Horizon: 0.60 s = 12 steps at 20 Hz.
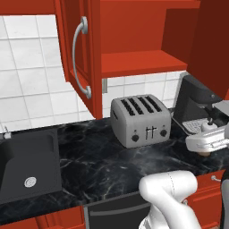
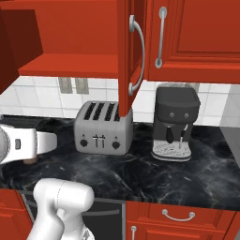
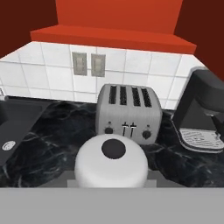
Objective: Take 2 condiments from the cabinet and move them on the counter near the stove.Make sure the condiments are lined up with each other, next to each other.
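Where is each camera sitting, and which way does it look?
Left base view: behind the arm's left, facing the silver four-slot toaster; white arm at lower right.
Right base view: behind its right, facing the black coffee machine; arm at lower left.
Hand view: on the hand, facing the backsplash.
All three share the toaster on the black marble counter.

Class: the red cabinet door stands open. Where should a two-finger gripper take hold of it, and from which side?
Probably its long silver handle, mid-span, approached from the panelled face, jaws across the bar. It bows off the door, fixed at its ends, so the gap is widest there.
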Available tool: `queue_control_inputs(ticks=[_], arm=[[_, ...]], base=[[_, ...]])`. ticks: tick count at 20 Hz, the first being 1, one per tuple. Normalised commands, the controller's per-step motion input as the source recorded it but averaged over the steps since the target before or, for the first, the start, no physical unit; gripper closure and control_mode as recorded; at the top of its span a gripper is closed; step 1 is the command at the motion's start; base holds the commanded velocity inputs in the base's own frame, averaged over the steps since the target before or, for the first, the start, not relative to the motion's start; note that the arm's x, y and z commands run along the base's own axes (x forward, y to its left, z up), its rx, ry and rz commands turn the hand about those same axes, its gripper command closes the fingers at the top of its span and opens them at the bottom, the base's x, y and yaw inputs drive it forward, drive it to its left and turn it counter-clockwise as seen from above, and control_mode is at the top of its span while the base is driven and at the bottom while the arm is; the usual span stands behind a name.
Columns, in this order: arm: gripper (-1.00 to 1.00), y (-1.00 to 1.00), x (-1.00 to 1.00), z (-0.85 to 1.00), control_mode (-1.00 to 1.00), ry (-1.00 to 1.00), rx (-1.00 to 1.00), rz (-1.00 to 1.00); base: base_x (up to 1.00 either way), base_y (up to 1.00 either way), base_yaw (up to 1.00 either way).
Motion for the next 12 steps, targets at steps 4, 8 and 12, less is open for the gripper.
queue_control_inputs(ticks=[4, 8, 12], arm=[[1.0, 0.0, -0.01, 0.0, -1.0, 0.03, 0.0, 0.0], [1.0, 0.0, 0.0, 0.0, -1.0, 0.0, 0.0, 0.0], [1.0, 0.0, 0.0, 0.0, -1.0, 0.0, 0.0, 0.0]], base=[[0.0, 0.0, 0.0], [0.0, 0.0, 0.0], [0.0, 0.0, 0.0]])
